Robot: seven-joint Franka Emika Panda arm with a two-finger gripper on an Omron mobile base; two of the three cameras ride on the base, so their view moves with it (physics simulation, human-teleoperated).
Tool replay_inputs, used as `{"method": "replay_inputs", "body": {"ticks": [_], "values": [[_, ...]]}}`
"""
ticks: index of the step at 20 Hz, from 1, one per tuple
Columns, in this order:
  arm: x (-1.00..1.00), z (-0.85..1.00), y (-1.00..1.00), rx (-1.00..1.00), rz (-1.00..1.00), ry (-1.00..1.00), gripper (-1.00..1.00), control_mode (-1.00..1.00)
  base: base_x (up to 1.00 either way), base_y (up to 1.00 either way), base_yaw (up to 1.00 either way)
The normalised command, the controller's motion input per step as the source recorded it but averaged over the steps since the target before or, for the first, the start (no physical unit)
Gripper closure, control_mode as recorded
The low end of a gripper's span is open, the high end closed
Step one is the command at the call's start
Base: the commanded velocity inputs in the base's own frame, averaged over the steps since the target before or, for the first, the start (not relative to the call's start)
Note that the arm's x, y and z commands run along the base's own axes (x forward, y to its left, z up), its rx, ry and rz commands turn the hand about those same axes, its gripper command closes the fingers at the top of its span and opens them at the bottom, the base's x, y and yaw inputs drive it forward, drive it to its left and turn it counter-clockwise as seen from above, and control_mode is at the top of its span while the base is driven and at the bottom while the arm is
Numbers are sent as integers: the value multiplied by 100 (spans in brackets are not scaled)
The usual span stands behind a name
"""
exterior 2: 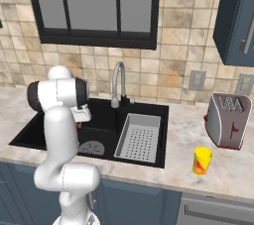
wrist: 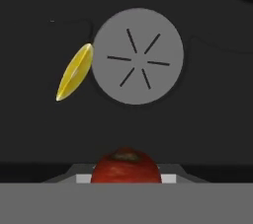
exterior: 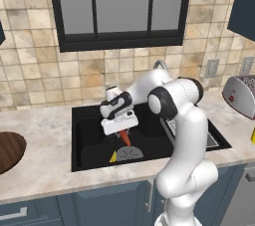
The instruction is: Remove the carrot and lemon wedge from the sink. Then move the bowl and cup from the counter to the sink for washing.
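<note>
While the arm hangs over the sink, things stand so:
pincer: clenched on carrot, above the drain
lemon: on sink floor, beside drain
bowl: left surface
cup: right surface, near toaster

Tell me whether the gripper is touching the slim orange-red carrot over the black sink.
Touching. In the left base view the slim orange-red carrot hangs from the gripper above the black sink floor; the hand view shows its end between the fingertips.
</note>
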Motion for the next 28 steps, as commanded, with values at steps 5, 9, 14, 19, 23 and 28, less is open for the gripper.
{"method": "replay_inputs", "body": {"ticks": [5, 9, 14, 19, 23, 28], "values": [[-21, 39, 11, 0, 0, -17, 100, -100, 0, 0, 0], [-17, 43, 10, 0, 0, -6, 100, -100, 0, 0, 0], [-15, 38, 18, 0, 0, 0, 100, -100, 0, 0, 0], [-3, 33, 27, 1, 0, 0, 100, -100, 0, 0, 0], [0, 29, 30, 1, 0, 0, 100, -100, 0, 0, 0], [0, 25, 30, 0, 0, 0, 100, -100, 0, 0, 0]]}}
